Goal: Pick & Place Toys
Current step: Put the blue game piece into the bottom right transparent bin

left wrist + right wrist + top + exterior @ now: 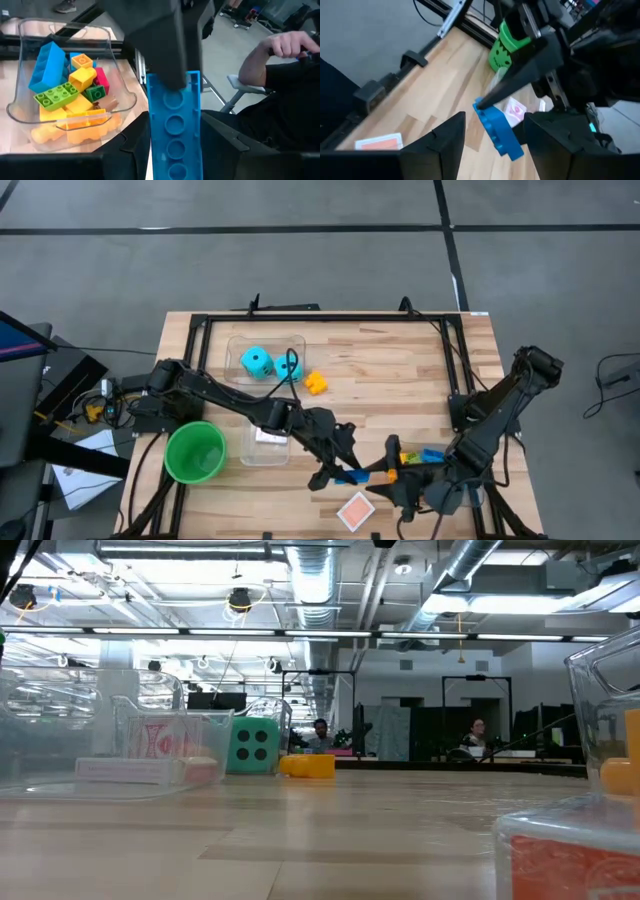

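Over the table from above, the left arm stretches across the boards and its left pincer pinches a long blue brick near the front edge, with the right pincer just beside it; two cyan dice sit in a clear bin at the back, a yellow brick lies loose next to it, a green cup stands on the left, and a playing card lies near the front. At table height, neither arm shows; a dotted die sits in a clear bin and a yellow piece on the far boards beside it. Past the left wrist, the brick is clamped at one end between the dark fingers, its long axis running straight out from them, hollow underside facing the camera, with a bin of mixed bricks just beyond. Past the right wrist, the brick hangs between the spread fingers of the right pincer, which hold nothing, its free end angled towards them. I'd judge it light, stiff and smooth, so a squeeze on the flat long sides near the free end should hold.
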### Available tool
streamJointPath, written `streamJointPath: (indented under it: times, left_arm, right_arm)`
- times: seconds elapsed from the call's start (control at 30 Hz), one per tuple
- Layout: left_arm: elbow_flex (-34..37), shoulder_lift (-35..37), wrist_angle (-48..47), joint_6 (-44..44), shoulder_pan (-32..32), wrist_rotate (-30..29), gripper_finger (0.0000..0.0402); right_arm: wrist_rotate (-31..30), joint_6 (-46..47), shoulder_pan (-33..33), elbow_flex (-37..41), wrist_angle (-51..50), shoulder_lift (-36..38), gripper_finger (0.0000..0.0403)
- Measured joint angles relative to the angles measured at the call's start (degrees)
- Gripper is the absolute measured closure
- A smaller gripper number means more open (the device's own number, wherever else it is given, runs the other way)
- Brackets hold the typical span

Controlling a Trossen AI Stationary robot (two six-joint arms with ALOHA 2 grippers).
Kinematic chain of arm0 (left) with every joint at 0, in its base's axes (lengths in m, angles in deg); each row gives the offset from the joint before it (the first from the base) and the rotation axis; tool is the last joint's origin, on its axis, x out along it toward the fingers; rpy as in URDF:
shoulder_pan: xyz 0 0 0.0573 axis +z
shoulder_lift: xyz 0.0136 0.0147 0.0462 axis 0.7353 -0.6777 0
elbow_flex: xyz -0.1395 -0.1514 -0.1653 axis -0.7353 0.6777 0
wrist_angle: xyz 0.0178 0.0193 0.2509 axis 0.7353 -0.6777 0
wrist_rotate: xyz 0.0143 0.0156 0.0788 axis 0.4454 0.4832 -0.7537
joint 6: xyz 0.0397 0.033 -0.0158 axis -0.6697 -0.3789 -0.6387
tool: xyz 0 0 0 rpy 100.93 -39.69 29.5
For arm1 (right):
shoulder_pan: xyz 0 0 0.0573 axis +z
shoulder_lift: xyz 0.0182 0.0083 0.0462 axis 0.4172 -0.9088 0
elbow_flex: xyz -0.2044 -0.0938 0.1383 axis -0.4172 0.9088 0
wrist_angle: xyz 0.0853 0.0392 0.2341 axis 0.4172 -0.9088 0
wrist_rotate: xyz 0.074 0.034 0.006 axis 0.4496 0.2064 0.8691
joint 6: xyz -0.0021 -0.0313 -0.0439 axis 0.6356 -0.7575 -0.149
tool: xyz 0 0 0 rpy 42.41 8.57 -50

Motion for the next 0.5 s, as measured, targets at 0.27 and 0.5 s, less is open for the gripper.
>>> streamJointPath:
  times: [0.27, 0.5]
  left_arm:
    - [0.0, 0.0, 2.6, -0.7, -0.5, 0.0, 0.0265]
    - [0.0, -0.1, 3.0, -0.8, -0.5, 0.2, 0.0263]
  right_arm:
    - [0.5, 0.8, -2.2, 0.0, -0.3, -0.6, 0.0211]
    - [0.5, 1.1, -1.3, 0.0, -0.5, -0.6, 0.0276]
